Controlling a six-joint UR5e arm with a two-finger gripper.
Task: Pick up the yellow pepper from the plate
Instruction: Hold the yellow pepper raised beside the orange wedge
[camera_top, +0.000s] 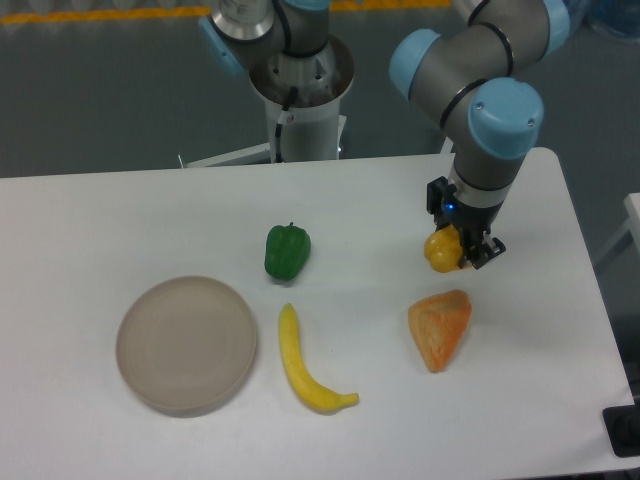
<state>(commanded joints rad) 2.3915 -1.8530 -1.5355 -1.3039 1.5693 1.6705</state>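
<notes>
The yellow pepper (440, 251) hangs above the table at the right, held between the fingers of my gripper (452, 252), which is shut on it. It sits just above and slightly right of the orange fruit slice. The beige plate (187, 343) lies at the front left with nothing on it, far from the gripper.
A green pepper (287, 251) stands mid-table. A yellow banana (303, 362) lies right of the plate. An orange wedge-shaped fruit slice (439, 328) rests below the gripper. The arm's base (299, 75) stands behind the table's far edge. The table's right edge is close to the gripper.
</notes>
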